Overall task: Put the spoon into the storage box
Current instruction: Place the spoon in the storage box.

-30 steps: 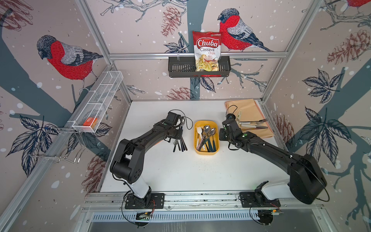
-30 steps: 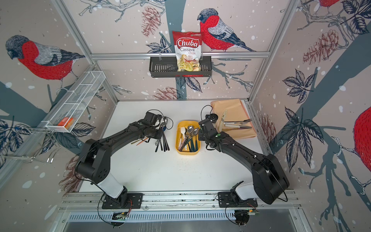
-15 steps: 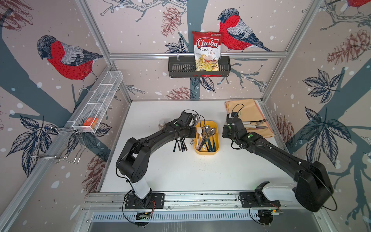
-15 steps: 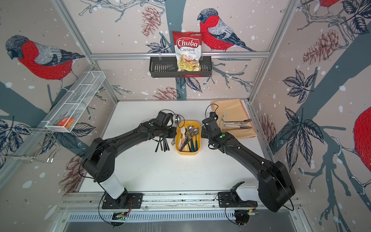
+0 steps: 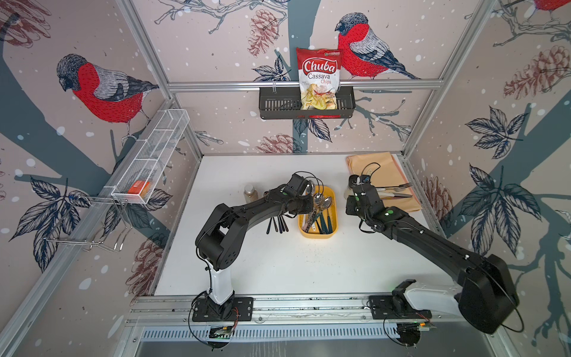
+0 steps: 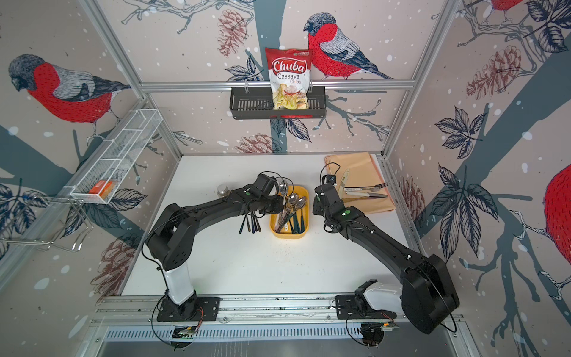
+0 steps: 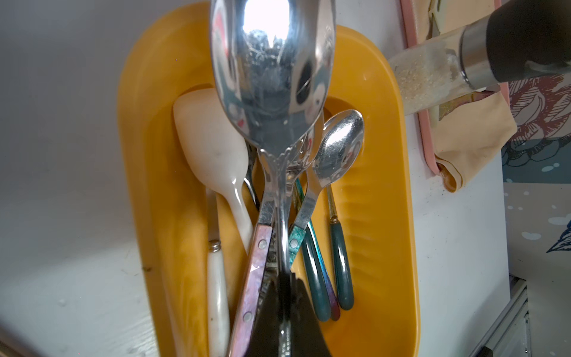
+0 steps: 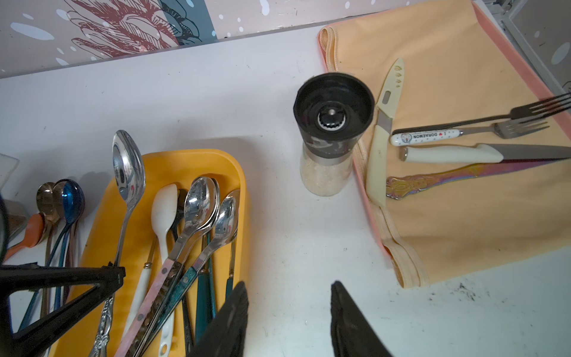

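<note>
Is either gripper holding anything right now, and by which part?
The left gripper holds the spoon by its handle, over the storage box. The right gripper is empty.

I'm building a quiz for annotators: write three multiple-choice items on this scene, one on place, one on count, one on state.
1. Where does the glass grinder with the black cap stand? A) on the peach fabric cloth B) inside the shallow yellow plastic storage box C) on the white table between them
2. How many metal forks lie on the cloth? A) two B) one C) four
3. The left gripper is: A) open, empty B) shut on the shiny silver spoon's handle C) shut on a fork
Answers: C, its base sits on bare table; A, two tined heads show; B, its fingers pinch the handle.
</note>
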`<state>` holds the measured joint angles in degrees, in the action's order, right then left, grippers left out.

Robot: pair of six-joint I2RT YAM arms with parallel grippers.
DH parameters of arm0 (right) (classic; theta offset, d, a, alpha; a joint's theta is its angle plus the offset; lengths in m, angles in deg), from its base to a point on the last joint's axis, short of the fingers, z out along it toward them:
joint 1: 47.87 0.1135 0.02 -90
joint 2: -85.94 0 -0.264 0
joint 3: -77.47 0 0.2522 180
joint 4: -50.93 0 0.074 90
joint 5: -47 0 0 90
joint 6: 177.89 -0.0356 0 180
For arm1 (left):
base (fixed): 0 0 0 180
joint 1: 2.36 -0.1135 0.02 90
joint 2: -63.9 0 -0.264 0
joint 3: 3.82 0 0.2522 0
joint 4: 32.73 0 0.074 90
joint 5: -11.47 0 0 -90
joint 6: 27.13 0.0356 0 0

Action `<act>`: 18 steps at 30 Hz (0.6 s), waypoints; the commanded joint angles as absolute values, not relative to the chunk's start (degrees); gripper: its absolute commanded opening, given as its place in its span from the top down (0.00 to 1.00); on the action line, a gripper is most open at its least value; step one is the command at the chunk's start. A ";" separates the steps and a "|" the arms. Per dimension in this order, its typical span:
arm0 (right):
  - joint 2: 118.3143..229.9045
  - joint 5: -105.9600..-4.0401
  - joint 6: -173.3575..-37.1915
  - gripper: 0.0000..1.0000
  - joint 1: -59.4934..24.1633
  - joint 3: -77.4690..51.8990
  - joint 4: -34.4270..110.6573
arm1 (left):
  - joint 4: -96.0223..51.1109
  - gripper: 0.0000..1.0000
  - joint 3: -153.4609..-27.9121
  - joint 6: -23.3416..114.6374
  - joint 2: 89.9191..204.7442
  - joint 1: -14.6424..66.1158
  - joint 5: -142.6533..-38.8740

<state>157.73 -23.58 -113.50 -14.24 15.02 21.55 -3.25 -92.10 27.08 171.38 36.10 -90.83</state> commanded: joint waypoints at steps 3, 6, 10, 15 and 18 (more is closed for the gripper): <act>155.86 -23.04 -113.82 0.55 -14.80 16.15 21.06 | -2.58 1.00 -93.89 25.56 173.53 36.53 -92.57; 155.71 -23.38 -113.92 0.55 -14.99 16.59 21.15 | -1.70 1.00 -94.56 25.38 174.84 36.54 -93.41; 155.42 -23.75 -114.08 0.55 -15.15 17.19 21.25 | -0.81 1.00 -94.84 24.94 176.19 36.56 -94.05; 155.35 -24.10 -114.15 0.55 -15.20 17.73 21.34 | 0.24 0.98 -95.87 25.06 177.76 36.63 -94.96; 155.46 -24.35 -114.26 0.55 -15.34 17.85 21.50 | 0.52 0.88 -96.11 25.42 177.81 36.86 -94.98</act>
